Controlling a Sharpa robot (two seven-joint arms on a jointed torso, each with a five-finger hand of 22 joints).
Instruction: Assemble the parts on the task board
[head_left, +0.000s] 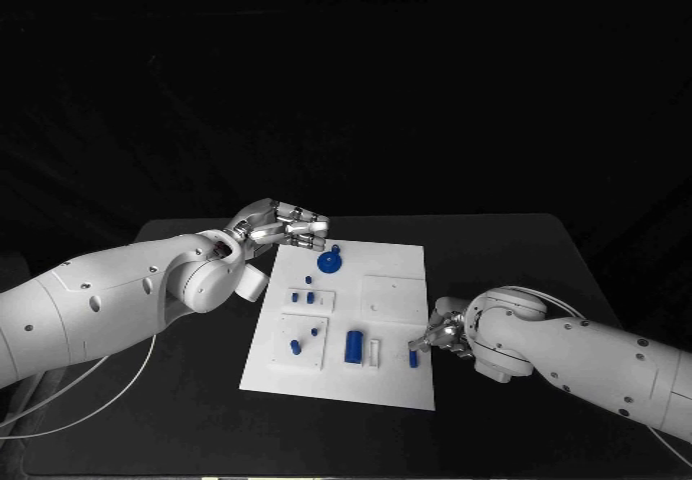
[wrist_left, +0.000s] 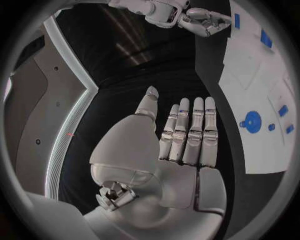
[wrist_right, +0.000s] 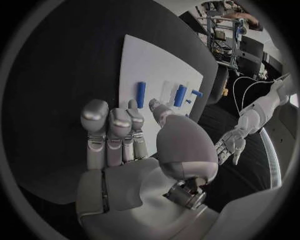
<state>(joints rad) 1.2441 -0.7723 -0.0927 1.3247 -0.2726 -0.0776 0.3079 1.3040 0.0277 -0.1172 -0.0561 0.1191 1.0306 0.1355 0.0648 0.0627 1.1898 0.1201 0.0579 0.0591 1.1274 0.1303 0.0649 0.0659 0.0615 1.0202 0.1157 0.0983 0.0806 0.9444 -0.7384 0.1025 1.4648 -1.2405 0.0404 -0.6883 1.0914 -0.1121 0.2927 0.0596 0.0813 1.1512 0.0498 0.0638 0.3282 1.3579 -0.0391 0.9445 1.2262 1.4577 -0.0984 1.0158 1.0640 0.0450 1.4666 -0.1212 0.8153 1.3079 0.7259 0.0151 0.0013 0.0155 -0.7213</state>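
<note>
the task board (head_left: 397, 300), a white plate, lies in the middle of the black table (head_left: 534, 250), slightly skewed, with bare table showing along its far edge and both long sides. on it lie small blue parts: a round disc with a knob (head_left: 330, 262) near the far left corner, two little pegs (head_left: 303, 296) in a raised white square below it, an oval piece (head_left: 296, 346) in a second raised square nearer the front, a long blue bar (head_left: 355, 345) standing beside a pale slot, and a short blue pin (head_left: 413, 357) close to the board's right edge.

the right hand (head_left: 437, 335) sits at that right edge, just beside the short pin, fingers curled downward; in the right wrist view its fingers (wrist_right: 109, 130) are bent in with nothing seen between them, and i cannot tell whether a fingertip touches the board.

the left hand (head_left: 281, 228) hovers past the board's far left corner, near the disc but apart from it. in the left wrist view its fingers (wrist_left: 190, 130) are straight, side by side, thumb out, holding nothing.
</note>
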